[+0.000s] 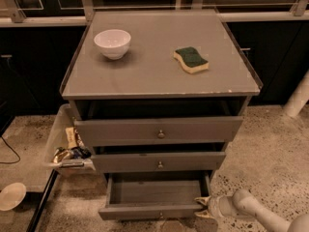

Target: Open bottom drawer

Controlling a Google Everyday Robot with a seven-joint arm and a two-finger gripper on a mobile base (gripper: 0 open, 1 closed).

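Far left on floor, we see pale plate (10, 195); beside cabinet, clear bin (57, 138) of packets. On cabinet top (145, 79): white bowl (112, 42) at left, green-yellow sponge (191, 59) at right, well apart. Below, we note bottom drawer (153, 210) pulled out under two upper drawers, grey inside showing. At its right front corner, gripper (203, 210), jaws spread, one finger (202, 200) above the other; contact with the drawer we cannot tell. White arm (263, 214) runs off to lower right.
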